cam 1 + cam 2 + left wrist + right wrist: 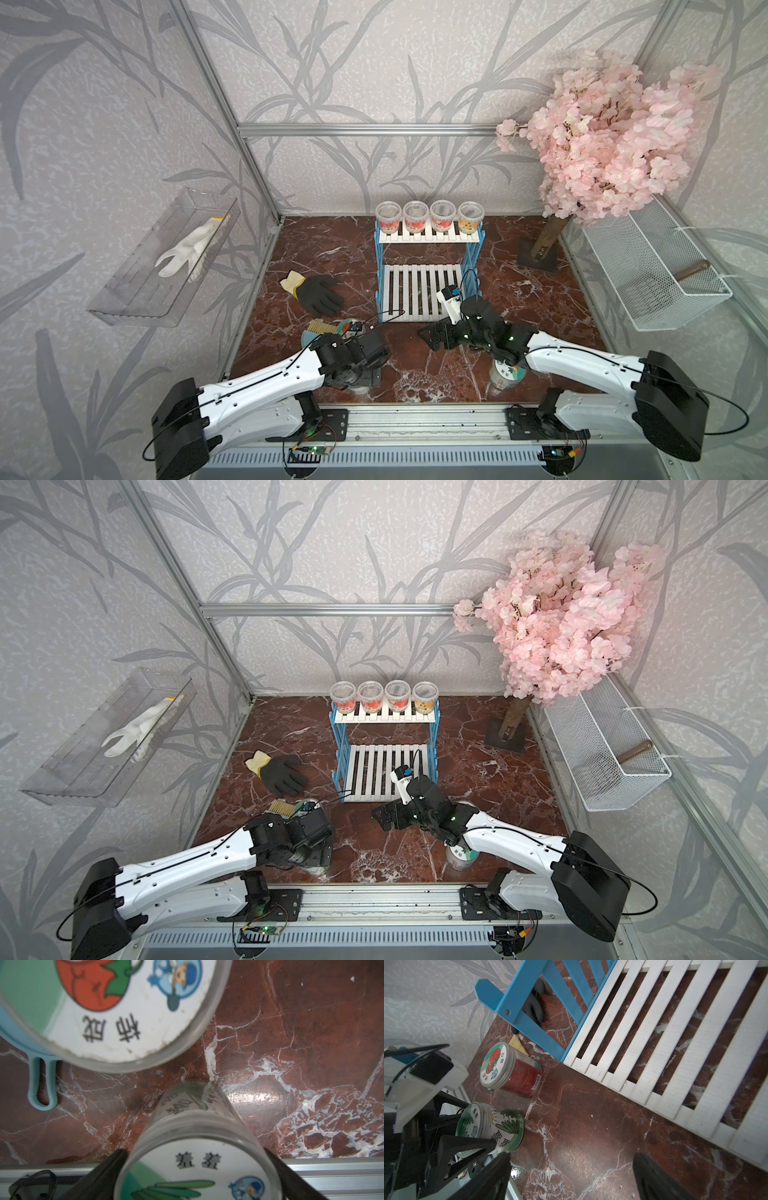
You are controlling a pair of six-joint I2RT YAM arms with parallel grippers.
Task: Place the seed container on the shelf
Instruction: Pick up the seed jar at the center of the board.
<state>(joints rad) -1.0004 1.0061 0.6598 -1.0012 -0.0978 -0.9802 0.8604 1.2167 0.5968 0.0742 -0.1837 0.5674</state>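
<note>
A seed container (pixel 195 1169) with a green leaf label stands upright at the table's front edge, also seen in the right wrist view (pixel 490 1124). My left gripper (pixel 195 1152) is over it, one finger (pixel 112 1163) close on each side of its lid, and I see no lift. A red tomato-labelled container (pixel 510 1070) stands just beyond. The shelf (pixel 407 291) has blue side frames and white slats, with several containers (pixel 430 216) along its top tier. My right gripper (pixel 571 1156) hangs open and empty over the floor before the lower tier. A third container (pixel 505 374) stands under the right arm.
A black glove (pixel 320 293) lies left of the shelf, with a brush and blue dustpan (pixel 320 328) nearer me. A clear wall tray (pixel 162 266) holds a white glove. On the right are a white wire basket (pixel 656 270) and a pink blossom tree (pixel 602 137).
</note>
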